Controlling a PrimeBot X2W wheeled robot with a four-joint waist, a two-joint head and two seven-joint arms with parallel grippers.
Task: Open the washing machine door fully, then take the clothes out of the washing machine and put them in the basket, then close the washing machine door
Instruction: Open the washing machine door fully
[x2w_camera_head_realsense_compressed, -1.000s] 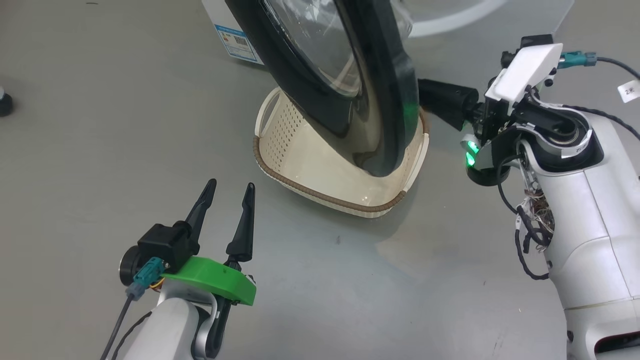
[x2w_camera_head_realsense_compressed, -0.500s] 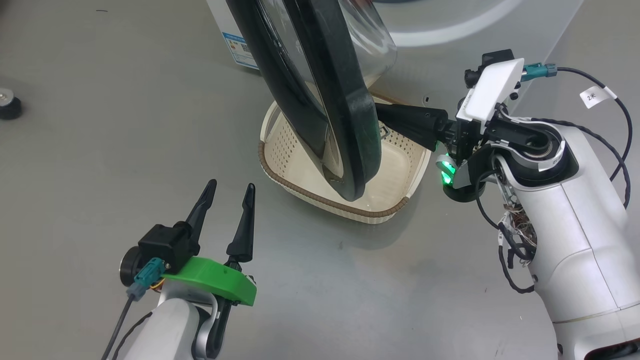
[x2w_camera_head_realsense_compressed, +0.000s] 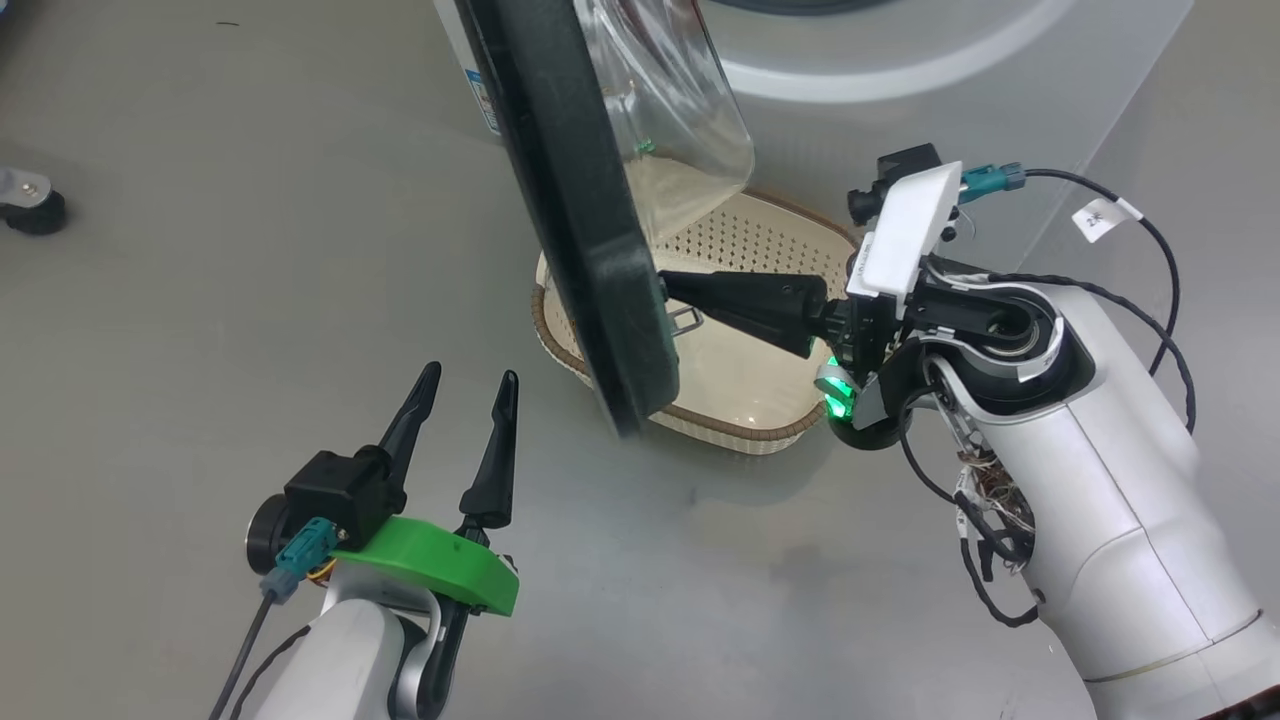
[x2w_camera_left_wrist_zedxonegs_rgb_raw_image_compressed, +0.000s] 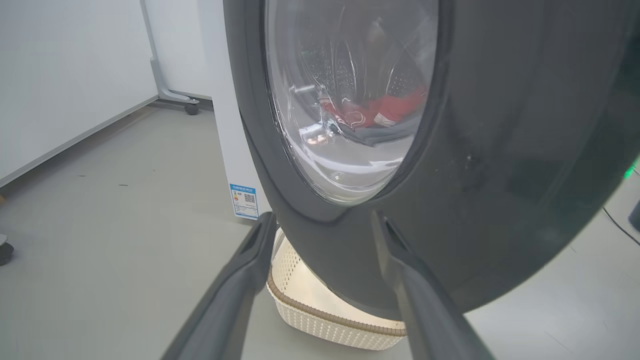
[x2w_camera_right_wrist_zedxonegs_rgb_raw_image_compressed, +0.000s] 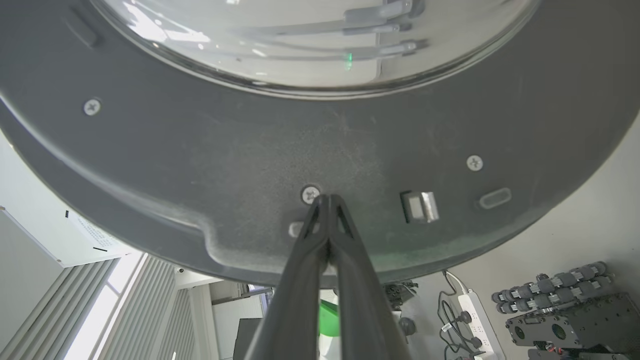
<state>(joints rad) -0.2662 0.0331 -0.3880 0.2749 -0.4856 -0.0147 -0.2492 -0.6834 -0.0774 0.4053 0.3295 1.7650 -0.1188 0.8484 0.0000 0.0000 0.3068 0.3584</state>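
Black washing machine door (x2w_camera_head_realsense_compressed: 585, 260) half-open, above basket (x2w_camera_head_realsense_compressed: 745, 432) | right jaws pinched closed, tips on its inner face | left jaws wide, idle | clothes (x2w_camera_left_wrist_zedxonegs_rgb_raw_image_compressed: 390, 107) in drum | push outward along hinge arc, mind tip slip

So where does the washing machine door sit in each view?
Head view: door edge-on at upper centre, hiding the left part of the basket.
Left wrist view: door, outer face, across the centre and right.
Right wrist view: door, inner face, across the upper half.
Shared landmark: its bulging glass window.
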